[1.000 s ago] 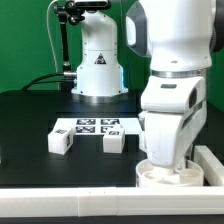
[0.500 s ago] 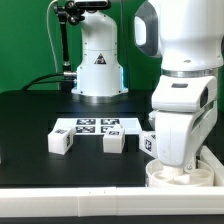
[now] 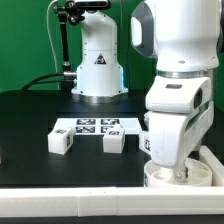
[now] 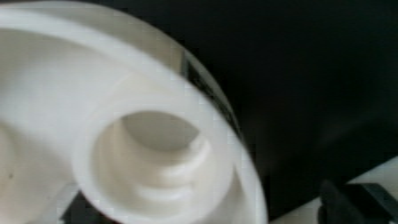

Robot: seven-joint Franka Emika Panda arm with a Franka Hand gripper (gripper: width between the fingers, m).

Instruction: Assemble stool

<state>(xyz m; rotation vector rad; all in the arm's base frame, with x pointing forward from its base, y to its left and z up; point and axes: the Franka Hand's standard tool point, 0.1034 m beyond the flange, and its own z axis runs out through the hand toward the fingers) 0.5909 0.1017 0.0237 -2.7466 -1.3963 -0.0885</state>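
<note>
The gripper (image 3: 171, 170) hung low over the seat (image 3: 155, 181); it was opening, no longer clasped. A straight lift above the seat looked safest, avoiding any nudge.

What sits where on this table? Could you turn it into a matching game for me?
Things
1. round white plastic seat disc
2. thin flat white marker board
3. small white block leg with a tag
4. white cone-shaped robot base

Places
A. at the back of the table
B. farthest to the exterior view's left
C. beneath the white robot arm, at the front
D. lying flat just behind the blocks

Pairs: 1-C, 2-D, 3-B, 4-A
</note>
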